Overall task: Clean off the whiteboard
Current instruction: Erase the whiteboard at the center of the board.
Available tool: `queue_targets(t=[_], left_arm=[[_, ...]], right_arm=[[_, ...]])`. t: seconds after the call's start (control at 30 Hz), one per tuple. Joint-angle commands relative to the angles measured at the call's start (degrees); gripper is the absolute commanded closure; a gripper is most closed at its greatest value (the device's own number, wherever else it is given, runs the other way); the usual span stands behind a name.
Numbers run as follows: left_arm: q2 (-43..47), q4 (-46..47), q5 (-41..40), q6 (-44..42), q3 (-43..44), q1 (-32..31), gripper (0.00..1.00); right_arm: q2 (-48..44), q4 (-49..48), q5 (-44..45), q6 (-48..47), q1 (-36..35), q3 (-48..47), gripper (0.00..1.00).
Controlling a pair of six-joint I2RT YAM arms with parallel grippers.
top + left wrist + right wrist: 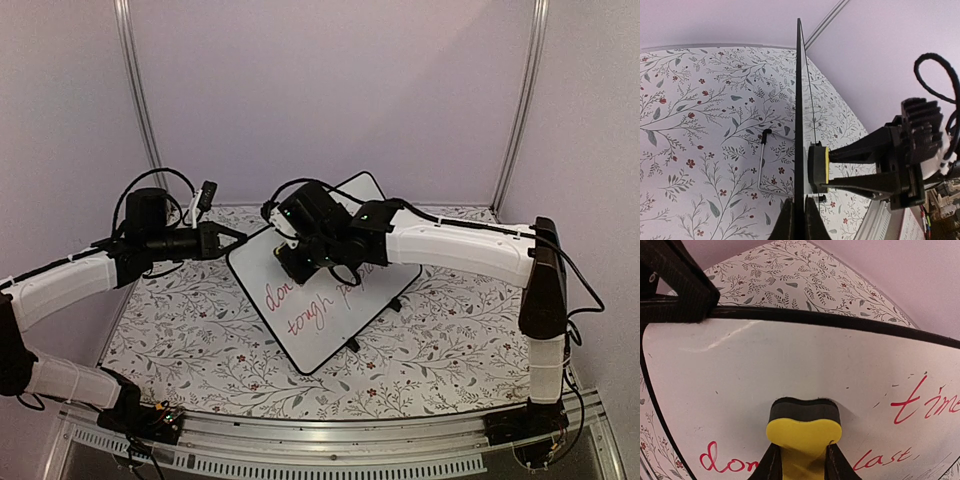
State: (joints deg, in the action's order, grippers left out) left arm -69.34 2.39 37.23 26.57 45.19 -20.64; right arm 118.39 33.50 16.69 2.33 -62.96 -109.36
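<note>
I judge the whiteboard, propped at centre of the top view, light, stiff and slick, best held by its thin edge, where my left gripper pinches it at its left edge, while my right gripper clamps a soft eraser against its face.

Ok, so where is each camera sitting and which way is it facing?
Top external: above and behind, looking down at the whiteboard; both arms show.
Left wrist: looks along the board's edge; left gripper clamps it.
Right wrist: faces the board's face; right gripper holds the eraser.
Shared: both wrist views show the eraser.
</note>
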Motion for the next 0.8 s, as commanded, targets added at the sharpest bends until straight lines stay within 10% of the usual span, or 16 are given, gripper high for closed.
queue_targets(t=[0.0, 0.77], left_arm=[[1.67, 4.64, 4.25, -1.00, 0.47, -1.44, 1.00], [1.82, 4.54, 3.95, -1.09, 0.35, -1.52, 1.00]], right_arm=[[-0.05, 1.05, 0.91, 0.82, -0.85, 6.20, 0.74], [-5.48, -0.28, 0.61, 2.81, 1.87, 14.57, 0.74]])
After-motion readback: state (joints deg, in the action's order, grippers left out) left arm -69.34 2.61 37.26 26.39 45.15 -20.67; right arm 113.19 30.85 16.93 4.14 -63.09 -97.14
